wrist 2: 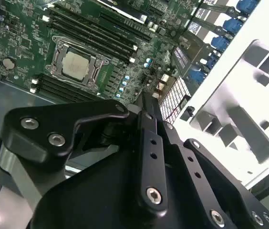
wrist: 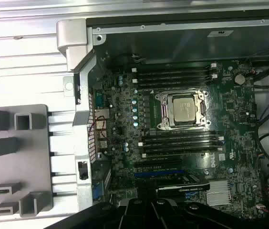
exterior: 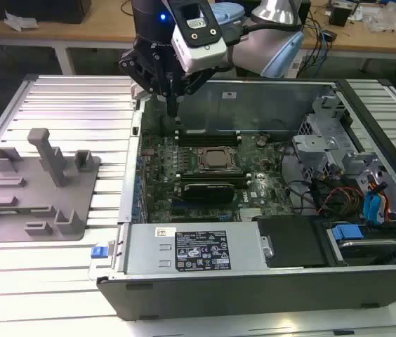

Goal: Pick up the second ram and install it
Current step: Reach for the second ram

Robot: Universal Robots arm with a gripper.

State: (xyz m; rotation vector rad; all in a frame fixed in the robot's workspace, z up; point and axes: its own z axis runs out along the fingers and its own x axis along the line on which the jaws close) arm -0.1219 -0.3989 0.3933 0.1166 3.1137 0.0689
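My gripper [exterior: 172, 107] hangs over the far corner of the open computer case [exterior: 184, 288] at the exterior view's left, a little above the green motherboard [exterior: 159, 165]. Its black fingers [wrist 2: 146, 107] stand pressed together, shut, with nothing between them. Dark memory slots [wrist: 172, 76] run on one side of the silver processor socket [wrist: 182, 109], and more slots [wrist: 180, 145] run on the other side. The second ram is out of view; I cannot tell a stick from the dark slots. The grey holder tray [exterior: 36, 189] lies outside the case and carries no green stick.
The case's metal walls [exterior: 254, 102] stand around the board. A black card [exterior: 208, 188] lies near the socket. Drive cages, cables and blue clips [exterior: 366, 203] crowd the exterior view's right. The case and tray rest on a ribbed white table [exterior: 71, 105].
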